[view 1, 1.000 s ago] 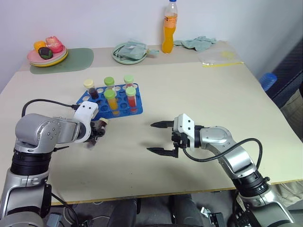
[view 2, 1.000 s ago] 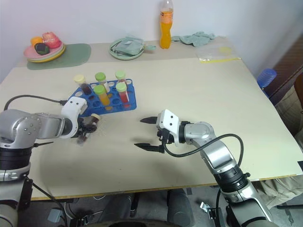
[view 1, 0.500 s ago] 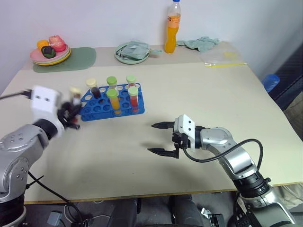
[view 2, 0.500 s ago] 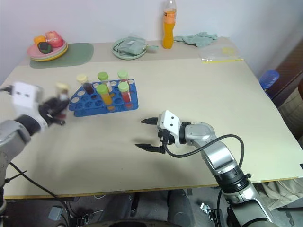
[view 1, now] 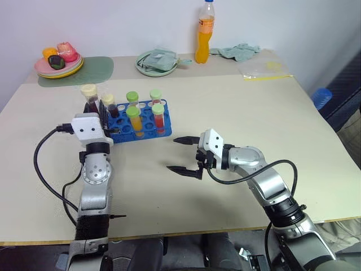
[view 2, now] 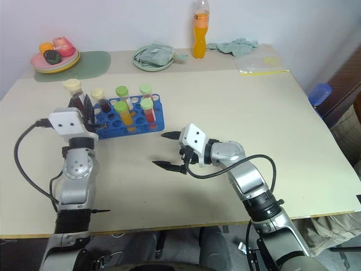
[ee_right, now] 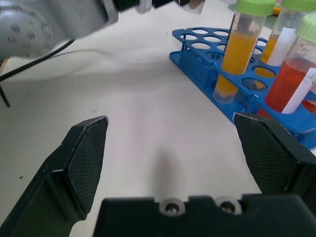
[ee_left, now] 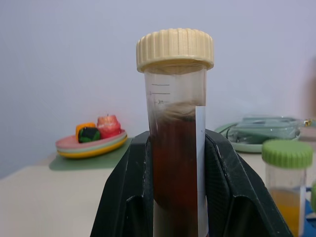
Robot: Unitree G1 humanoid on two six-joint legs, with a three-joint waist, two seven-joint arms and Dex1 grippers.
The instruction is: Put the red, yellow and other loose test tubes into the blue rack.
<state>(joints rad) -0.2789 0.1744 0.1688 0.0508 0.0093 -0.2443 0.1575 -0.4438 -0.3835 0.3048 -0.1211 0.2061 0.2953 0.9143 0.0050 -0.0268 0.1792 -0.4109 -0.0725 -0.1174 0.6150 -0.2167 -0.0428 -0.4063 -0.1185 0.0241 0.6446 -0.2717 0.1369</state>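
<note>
Your work surface is a pale beige table (view 1: pixel 237 113) against a white wall. The bright blue plastic rack (view 1: pixel 121 129), already bearing five capped tubes, stands toward the table's far left corner. Your left gripper (view 1: pixel 93 107) is clamped on the dark maroon cream-capped tube (ee_left: pixel 175 148), held upright just beside the rack's left end. Your right gripper (view 1: pixel 179 154) hangs spread wide and empty mid-table. Step in hand: carrying. Next, I judge, align the tube over a vacant hole and lower it straight.

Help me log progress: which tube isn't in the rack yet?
The cream-capped maroon tube, upright in the shut left gripper beside the rack; the others stand in holes.
</note>
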